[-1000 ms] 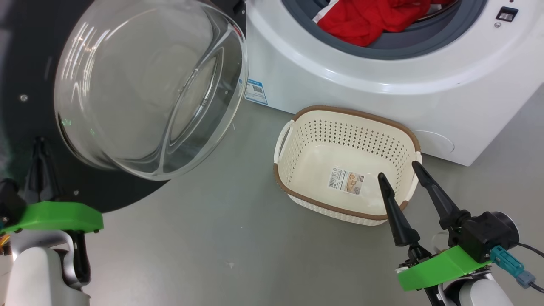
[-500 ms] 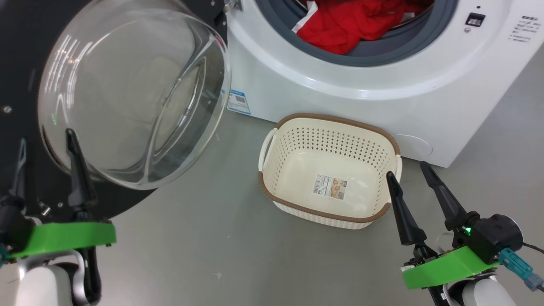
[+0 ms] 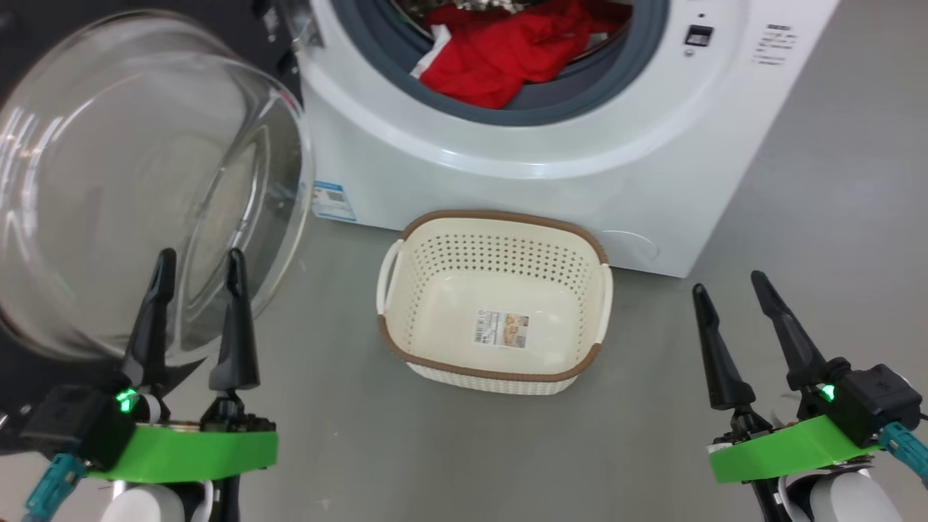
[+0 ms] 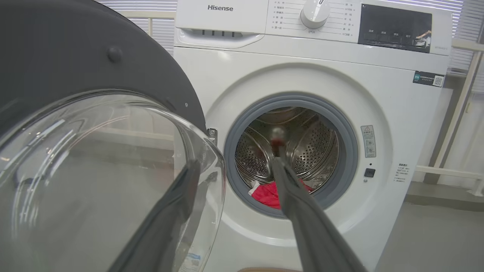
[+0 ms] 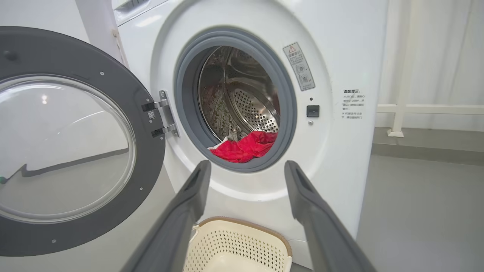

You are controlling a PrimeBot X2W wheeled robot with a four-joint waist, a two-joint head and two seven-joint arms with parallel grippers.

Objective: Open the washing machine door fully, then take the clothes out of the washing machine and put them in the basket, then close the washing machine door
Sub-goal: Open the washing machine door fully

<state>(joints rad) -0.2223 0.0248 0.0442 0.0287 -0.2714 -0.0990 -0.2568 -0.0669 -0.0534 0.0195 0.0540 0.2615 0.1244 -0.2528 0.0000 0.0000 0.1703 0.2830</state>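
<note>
Marking step one as done, going by the washing machine door (image 5: 64,143) swung wide on its hinges, well clear of the drum mouth, with the glass bowl bulging toward the room. Judging step two as not yet started. Finding the clothes (image 3: 500,61) inside the washing machine (image 3: 522,167), as a red heap with a bit of white trim, low at the front of the drum and spilling onto the grey rubber ring (image 3: 580,109). Finding nothing in the basket (image 3: 500,217) except the paper label (image 3: 502,328) on its bottom. Placing it on the grey floor (image 3: 348,435) just before the machine, below the opening.

Noting the left gripper (image 3: 201,255) low left in the head view, with fingers spread and holding nothing, tips in front of the door glass. Cannot tell whether touching.

Noting the right gripper (image 3: 728,283) low right, likewise spread and empty, beside the basket but apart from it.

Left to do: reach into the drum, lift out the red garments, drop into the basket, shut the door. Roughly a third through, by judgement.
</note>
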